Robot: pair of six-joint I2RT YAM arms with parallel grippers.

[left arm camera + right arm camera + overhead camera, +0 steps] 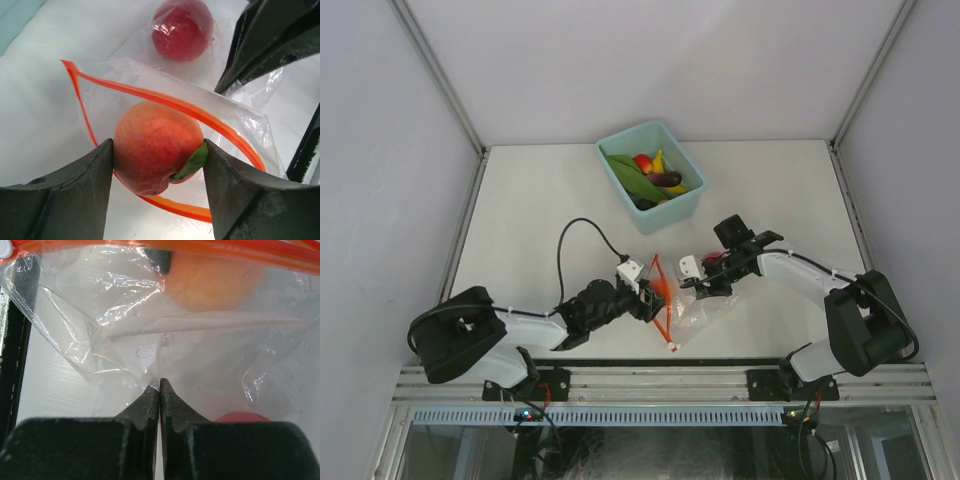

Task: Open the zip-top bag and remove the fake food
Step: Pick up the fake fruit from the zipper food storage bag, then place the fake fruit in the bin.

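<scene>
The clear zip-top bag [698,310] lies open near the table's front, its orange zipper strip [200,112] forming a loop. My left gripper [157,146] is shut on the orange-red peach [150,132] and holds it at the bag's mouth [657,290]. A red apple [180,30] lies deeper inside the bag. My right gripper [159,382] is shut on a fold of the bag's plastic [145,355] on the side away from the mouth [692,287]. The right wrist view shows the peach [220,285] through the plastic and the apple's edge [242,416].
A teal bin [682,203] stands behind the bag, at the table's centre back. It holds a long green piece [625,177], a yellow piece [658,161], a dark purple eggplant [666,180] and a red piece [642,163]. A black cable [570,240] loops over the left arm.
</scene>
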